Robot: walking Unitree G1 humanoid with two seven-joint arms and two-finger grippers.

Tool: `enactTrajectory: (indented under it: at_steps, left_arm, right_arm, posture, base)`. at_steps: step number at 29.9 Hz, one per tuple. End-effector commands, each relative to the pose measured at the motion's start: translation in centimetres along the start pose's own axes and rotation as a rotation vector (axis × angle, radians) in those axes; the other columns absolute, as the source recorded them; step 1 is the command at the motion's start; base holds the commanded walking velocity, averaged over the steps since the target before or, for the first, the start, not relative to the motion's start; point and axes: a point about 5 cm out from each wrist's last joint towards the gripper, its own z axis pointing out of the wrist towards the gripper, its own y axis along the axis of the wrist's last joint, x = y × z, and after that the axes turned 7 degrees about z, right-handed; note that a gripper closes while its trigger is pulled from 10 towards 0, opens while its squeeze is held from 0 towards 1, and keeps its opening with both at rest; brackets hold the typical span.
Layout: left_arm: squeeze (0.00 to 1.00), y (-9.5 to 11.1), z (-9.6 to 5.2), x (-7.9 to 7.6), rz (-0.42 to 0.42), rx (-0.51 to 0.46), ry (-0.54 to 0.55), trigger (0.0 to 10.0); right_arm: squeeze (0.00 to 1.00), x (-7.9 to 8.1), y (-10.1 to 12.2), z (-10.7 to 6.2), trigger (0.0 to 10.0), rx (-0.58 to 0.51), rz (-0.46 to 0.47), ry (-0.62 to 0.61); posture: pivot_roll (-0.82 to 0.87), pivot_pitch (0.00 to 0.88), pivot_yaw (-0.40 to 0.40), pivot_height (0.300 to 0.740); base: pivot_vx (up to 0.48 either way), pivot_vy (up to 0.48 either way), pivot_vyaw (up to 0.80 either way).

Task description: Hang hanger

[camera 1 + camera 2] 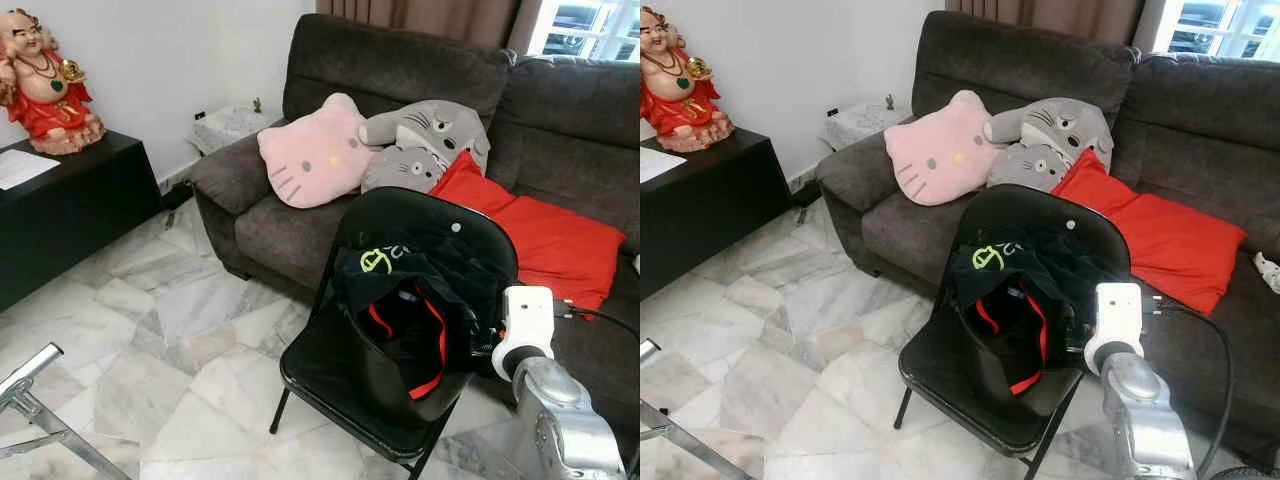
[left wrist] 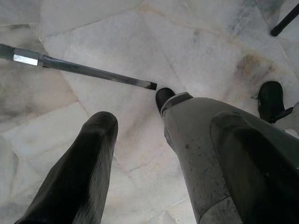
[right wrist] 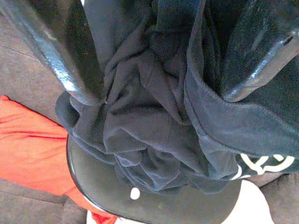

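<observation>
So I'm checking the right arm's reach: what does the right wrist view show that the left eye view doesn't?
The right wrist view shows the right gripper, fingers open, pressed against the dark clothes. The left eye view adds the pink cushion and marble floor. Both share the black chair, the clothes and the red cushion.

Right tool (image 3: 159,70) (fingers spread) forward
</observation>
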Motion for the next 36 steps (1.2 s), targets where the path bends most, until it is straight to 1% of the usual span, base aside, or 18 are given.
enactTrajectory:
  at_steps: [1, 5, 9, 11, 15, 16, 17, 21, 22, 23, 24, 25, 26, 27, 28, 29, 33, 36]
  left_arm:
    - [0.00, -1.4, -0.3, -0.5, 0.016, 0.061, -0.025, 10.0]
    - [0.00, -1.3, -0.2, -0.5, 0.013, 0.059, -0.023, 10.0]
    - [0.00, -1.3, -0.2, -0.5, 0.012, 0.058, -0.023, 10.0]
    - [0.00, -1.2, -0.2, -0.5, 0.011, 0.057, -0.023, 10.0]
    - [0.00, -1.2, -0.2, -0.5, 0.012, 0.056, -0.023, 10.0]
    - [0.00, -1.2, -0.2, -0.5, 0.013, 0.056, -0.023, 10.0]
    - [0.00, -1.1, -0.2, -0.5, 0.020, 0.057, -0.026, 10.0]
    - [0.00, -1.1, -0.2, -0.5, 0.017, 0.057, -0.026, 10.0]
    - [0.00, -1.1, -0.2, -0.5, 0.016, 0.056, -0.025, 10.0]
    - [0.00, -1.1, -0.2, -0.5, 0.016, 0.057, -0.025, 10.0]
    - [0.00, -1.1, -0.2, -0.5, 0.016, 0.058, -0.026, 10.0]
    - [0.00, -1.1, -0.2, -0.5, 0.016, 0.059, -0.026, 10.0]
    - [0.00, -1.1, -0.2, -0.5, 0.017, 0.060, -0.028, 10.0]
    - [0.00, -1.1, -0.2, -0.5, 0.017, 0.060, -0.028, 10.0]
    - [0.00, -1.1, -0.2, -0.5, 0.017, 0.061, -0.028, 10.0]
    - [0.00, -1.1, -0.2, -0.5, 0.017, 0.062, -0.029, 10.0]
    - [0.00, -1.1, -0.2, -0.5, 0.018, 0.063, -0.029, 10.0]
    - [0.00, -1.1, -0.2, -0.5, 0.019, 0.063, -0.029, 10.0]
  right_arm:
    - [0.00, 0.0, 0.1, 0.3, 10.0, 0.002, -0.002, 0.002]
    - [0.00, -0.2, -0.4, 1.0, 10.0, 0.047, 0.016, -0.017]
    - [0.00, -0.3, -0.5, 1.4, 10.0, 0.053, 0.035, -0.020]
    - [0.00, -0.1, -0.5, 2.1, 10.0, 0.050, 0.076, -0.011]
    - [0.00, 0.5, -0.2, 2.7, 10.0, 0.034, 0.104, 0.023]
    - [0.00, 0.7, -0.1, 2.8, 10.0, 0.035, 0.105, 0.032]
    - [0.00, 1.6, 0.1, 3.1, 10.0, 0.023, 0.112, 0.065]
    - [0.00, 2.2, 0.2, 3.4, 10.0, 0.017, 0.114, 0.085]
    - [0.00, 2.4, 0.1, 3.5, 4.9, 0.018, 0.115, 0.089]
    - [0.00, 2.7, 0.0, 3.6, 0.2, 0.022, 0.116, 0.094]
    - [0.00, 3.1, -0.1, 3.7, 1.1, 0.031, 0.114, 0.104]
    - [0.00, 3.3, -0.2, 3.8, 2.7, 0.036, 0.113, 0.112]
    - [0.00, 3.9, -0.5, 3.8, 3.8, 0.050, 0.095, 0.131]
    - [0.00, 3.9, -0.5, 3.8, 3.8, 0.050, 0.095, 0.131]
    - [0.00, 4.1, -0.7, 3.8, 9.6, 0.053, 0.075, 0.128]
    - [0.00, 4.1, -0.7, 3.8, 10.0, 0.049, 0.078, 0.116]
    - [0.00, 4.1, -0.3, 3.7, 10.0, 0.005, 0.086, 0.058]
    - [0.00, 3.5, 0.1, 3.6, 10.0, -0.031, 0.092, -0.004]
  posture:
    - [-0.08, 0.004, 0.039, 0.740]
    - [-0.08, 0.016, 0.039, 0.740]
    - [-0.07, 0.021, 0.042, 0.740]
    - [-0.07, 0.024, 0.043, 0.740]
    - [-0.07, 0.024, 0.043, 0.740]
    - [-0.07, 0.026, 0.044, 0.740]
    - [-0.07, 0.027, 0.044, 0.740]
    - [-0.06, 0.028, 0.044, 0.740]
    - [-0.06, 0.028, 0.044, 0.740]
    - [-0.06, 0.028, 0.044, 0.740]
    - [-0.06, 0.028, 0.044, 0.740]
    - [-0.06, 0.033, 0.045, 0.740]
    - [-0.06, 0.033, 0.045, 0.740]
    - [-0.06, 0.033, 0.045, 0.740]
    - [-0.06, 0.033, 0.045, 0.740]
    - [-0.06, 0.033, 0.045, 0.740]
    - [-0.06, 0.035, 0.044, 0.740]
    - [-0.06, 0.035, 0.043, 0.740]
  base:
    - [0.000, 0.000, 0.00]
    - [0.000, 0.000, 0.00]
    - [0.000, 0.000, 0.00]
    - [0.000, 0.000, 0.00]
    - [0.000, 0.000, 0.00]
    - [0.000, 0.000, 0.00]
    - [0.000, 0.000, 0.00]
    - [0.000, 0.000, 0.00]
    - [0.000, 0.000, 0.00]
    - [0.000, 0.000, 0.00]
    - [0.000, 0.000, 0.00]
    - [0.000, 0.000, 0.00]
    - [0.000, 0.000, 0.00]
    - [0.000, 0.000, 0.00]
    - [0.000, 0.000, 0.00]
    - [0.000, 0.000, 0.00]
    - [0.000, 0.000, 0.00]
    - [0.000, 0.000, 0.00]
